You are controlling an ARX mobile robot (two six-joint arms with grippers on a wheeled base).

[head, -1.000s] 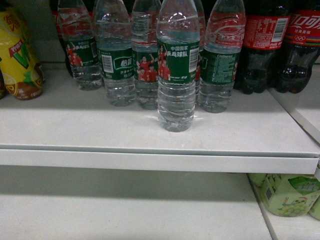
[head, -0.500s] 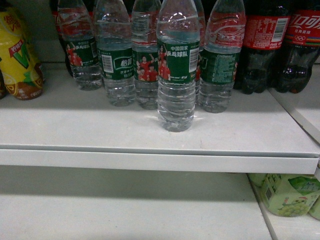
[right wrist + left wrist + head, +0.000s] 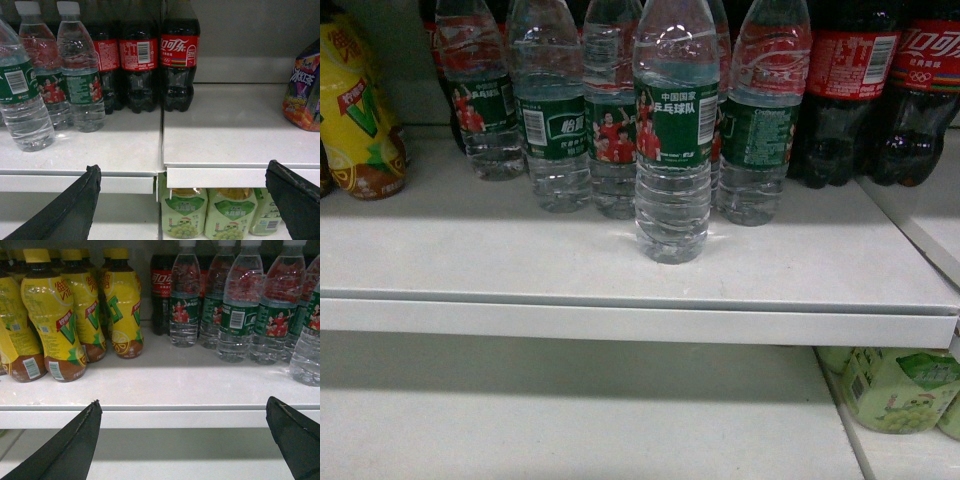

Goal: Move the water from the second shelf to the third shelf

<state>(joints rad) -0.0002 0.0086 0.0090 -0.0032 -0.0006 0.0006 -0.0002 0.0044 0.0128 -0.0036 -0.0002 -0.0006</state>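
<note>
water green label reading 中国国家乒乓球队, red-labelled cola bottles beside

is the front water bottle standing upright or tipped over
Upright. The front water bottle stands on its base near the front of the white shelf, its green label level, ahead of the row behind.

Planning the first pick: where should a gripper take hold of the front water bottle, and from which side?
Grip the front water bottle on its ribbed body just below the green label, coming straight from the open shelf front. It stands upright, ahead of the row, so its sides look clear.
</note>
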